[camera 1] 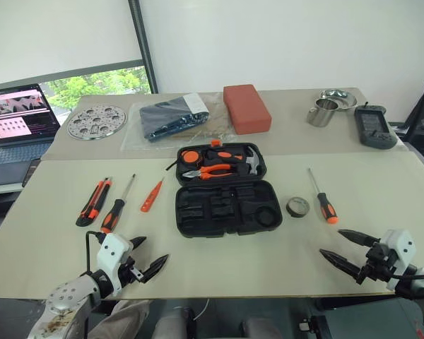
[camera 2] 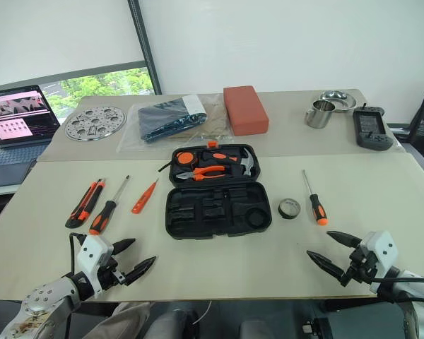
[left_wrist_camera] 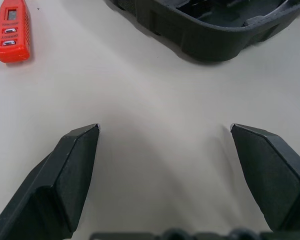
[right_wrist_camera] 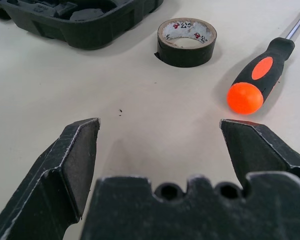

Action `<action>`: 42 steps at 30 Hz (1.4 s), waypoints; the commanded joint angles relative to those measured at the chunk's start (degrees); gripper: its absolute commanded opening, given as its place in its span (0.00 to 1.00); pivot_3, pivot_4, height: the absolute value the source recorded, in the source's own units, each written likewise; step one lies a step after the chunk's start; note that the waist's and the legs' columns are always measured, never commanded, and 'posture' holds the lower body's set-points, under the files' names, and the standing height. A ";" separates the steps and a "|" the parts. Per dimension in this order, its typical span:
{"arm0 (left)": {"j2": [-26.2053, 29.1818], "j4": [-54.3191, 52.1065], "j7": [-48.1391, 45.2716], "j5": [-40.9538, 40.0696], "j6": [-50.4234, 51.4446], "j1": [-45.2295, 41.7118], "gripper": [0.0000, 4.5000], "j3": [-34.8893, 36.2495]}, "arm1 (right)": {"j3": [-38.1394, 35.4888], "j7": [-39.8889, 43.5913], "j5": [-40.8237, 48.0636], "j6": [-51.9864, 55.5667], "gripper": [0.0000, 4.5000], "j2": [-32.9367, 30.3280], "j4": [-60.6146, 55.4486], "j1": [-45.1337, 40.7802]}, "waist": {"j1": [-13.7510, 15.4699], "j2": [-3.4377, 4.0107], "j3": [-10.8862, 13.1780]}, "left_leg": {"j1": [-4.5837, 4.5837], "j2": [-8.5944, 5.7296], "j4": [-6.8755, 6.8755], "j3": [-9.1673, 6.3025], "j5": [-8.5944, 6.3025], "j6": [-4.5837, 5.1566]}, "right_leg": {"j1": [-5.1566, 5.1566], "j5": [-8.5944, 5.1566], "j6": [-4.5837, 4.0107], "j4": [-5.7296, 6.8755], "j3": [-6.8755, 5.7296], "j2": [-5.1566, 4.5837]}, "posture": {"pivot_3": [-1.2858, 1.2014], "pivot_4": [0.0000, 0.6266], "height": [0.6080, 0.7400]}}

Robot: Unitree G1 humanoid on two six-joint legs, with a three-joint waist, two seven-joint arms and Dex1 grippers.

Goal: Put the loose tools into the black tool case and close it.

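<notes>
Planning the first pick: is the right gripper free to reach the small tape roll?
Probably yes. The right gripper is open and empty, and bare table lies between it and the tape roll.

Bright, even light with soft shadows on the table [camera 1: 381, 191]; head views sharp, wrist views slightly soft up close.

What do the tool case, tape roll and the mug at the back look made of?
Tool case: black moulded plastic, matte, going by the shaped recesses and rounded corners.
Tape roll: dark tape, looks like vinyl or cloth, on a pale core, probably cardboard, with print inside.
Mug: bare metal, likely stainless steel, with a shiny, reflective wall.
</notes>
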 commanded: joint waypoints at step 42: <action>-5.83 0.76 14.68 -7.95 4.02 -10.26 1.00 15.93 | 4.56 -4.63 17.74 24.43 0.99 -5.45 -34.62 -12.17 | 0.52 -0.27 0.13 | -0.07 0.05 0.16 -0.13 0.00 0.02 | 0.06 0.01 0.02 0.06 -0.22 0.09 | 0.52 0.24 1.00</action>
